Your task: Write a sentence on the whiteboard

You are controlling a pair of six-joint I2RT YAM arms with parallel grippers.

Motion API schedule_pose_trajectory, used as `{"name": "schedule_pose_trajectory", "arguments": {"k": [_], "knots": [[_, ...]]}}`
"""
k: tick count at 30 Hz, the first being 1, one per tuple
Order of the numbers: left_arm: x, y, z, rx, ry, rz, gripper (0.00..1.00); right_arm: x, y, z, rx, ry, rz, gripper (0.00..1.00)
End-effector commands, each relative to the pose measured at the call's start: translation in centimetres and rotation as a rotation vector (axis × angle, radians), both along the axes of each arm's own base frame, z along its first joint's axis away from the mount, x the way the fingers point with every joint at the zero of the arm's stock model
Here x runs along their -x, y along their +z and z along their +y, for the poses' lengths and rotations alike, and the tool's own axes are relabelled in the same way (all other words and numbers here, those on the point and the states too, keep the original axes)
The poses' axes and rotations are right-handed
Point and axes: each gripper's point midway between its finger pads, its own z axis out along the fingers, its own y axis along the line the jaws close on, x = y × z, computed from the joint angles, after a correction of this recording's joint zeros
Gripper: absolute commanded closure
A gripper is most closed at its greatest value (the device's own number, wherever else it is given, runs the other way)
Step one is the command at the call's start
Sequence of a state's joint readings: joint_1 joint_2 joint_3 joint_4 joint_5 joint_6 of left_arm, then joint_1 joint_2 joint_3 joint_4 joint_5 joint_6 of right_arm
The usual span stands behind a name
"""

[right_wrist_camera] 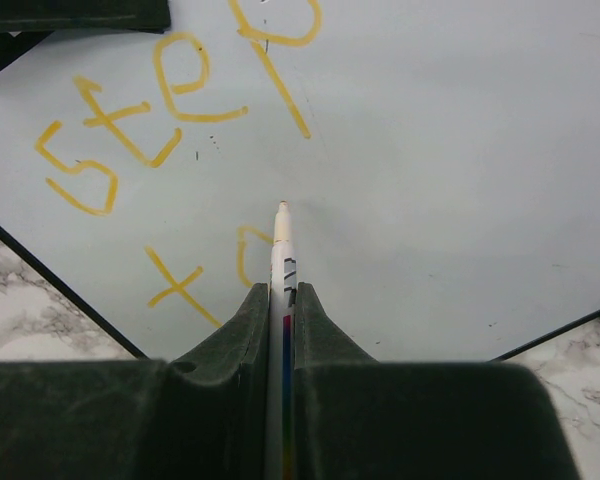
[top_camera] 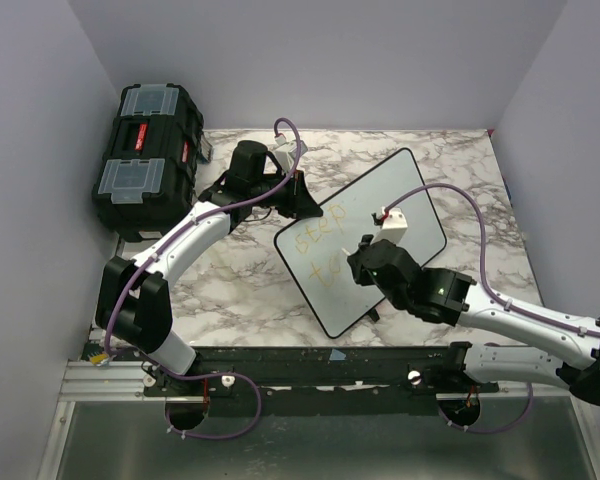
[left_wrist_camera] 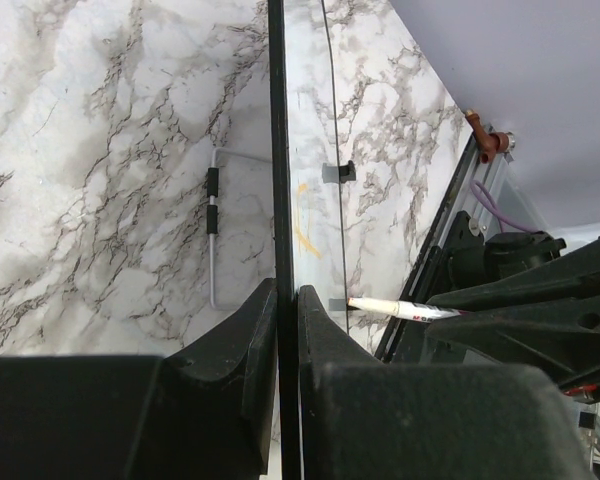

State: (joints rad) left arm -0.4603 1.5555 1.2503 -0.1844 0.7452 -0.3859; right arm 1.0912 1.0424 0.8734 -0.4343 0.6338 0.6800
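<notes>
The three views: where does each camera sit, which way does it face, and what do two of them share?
Top external: above and behind the bases, facing down at the table; left arm and right arm show, with whiteboard and toolbox.
Left wrist: on the left arm, looking along the whiteboard's edge; left fingers clamp the rim.
Right wrist: on the right arm, facing the whiteboard's face and sentence; right fingers hold the marker.
Shared: both wrist views show the marker.

Robot lab test cell, plain lavender walls (top_camera: 330, 60), marble-pattern tabletop (top_camera: 230, 290), aluminium mounting rail (top_camera: 90, 375), black toolbox (top_camera: 145, 160) alongside
</notes>
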Motion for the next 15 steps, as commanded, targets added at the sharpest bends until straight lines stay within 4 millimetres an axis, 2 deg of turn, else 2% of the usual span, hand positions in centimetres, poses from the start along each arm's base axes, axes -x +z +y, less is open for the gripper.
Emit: {"name": "schedule_pose_trajectory", "arguments": {"k": [1, 6, 15], "knots": [[0.0, 3.6, 0.0, 0.048, -0.019, -0.143, 1.00, -0.4, -0.3, -0.3, -0.002, -0.007, -0.004, 0.99], [-0.1, 3.5, 0.0, 0.049, -0.017, -0.143, 1.00, -0.5, -0.5, -0.5, -0.004, -0.004, 0.001, 0.99], [-0.1, 3.4, -0.1, 0.049, -0.017, -0.138, 1.00, -0.4, -1.0, 0.6, -0.016, 0.029, 0.016, 0.99]]}}
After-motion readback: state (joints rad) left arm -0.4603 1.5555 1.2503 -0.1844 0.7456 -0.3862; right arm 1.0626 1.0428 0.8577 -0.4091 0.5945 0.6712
